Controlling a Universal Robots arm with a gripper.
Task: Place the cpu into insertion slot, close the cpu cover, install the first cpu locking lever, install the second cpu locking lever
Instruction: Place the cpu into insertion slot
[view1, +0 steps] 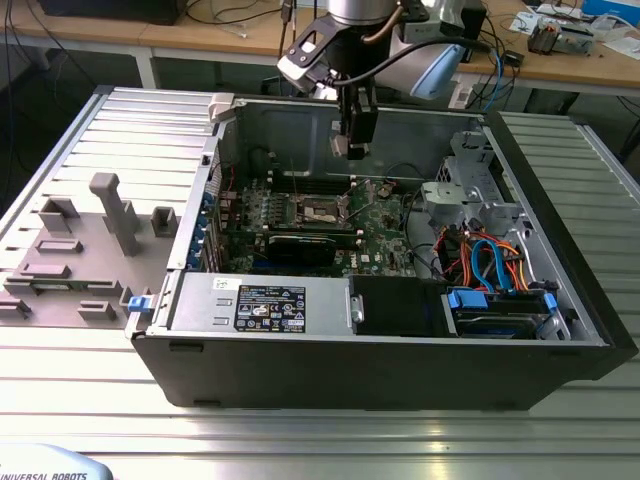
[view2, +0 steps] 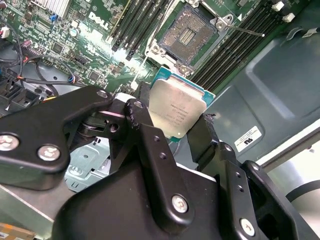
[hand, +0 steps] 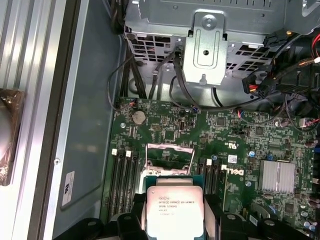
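The arm (view1: 352, 10) enters at the top edge of the exterior view, its silver last joint pointing straight down. The black tool (view1: 356, 148) hangs vertically beneath it, tips lowest. There the tips look dark and seem close together, though the gap between them is hard to judge. In the second wrist view the tool (view2: 172, 117) has its two black linked fingers (view2: 150, 145) angled inward, closed on opposite edges of the cpu (view2: 176, 107). In the first wrist view the tool (hand: 174, 222) clamps the chip between both tips, metal top towards the camera.
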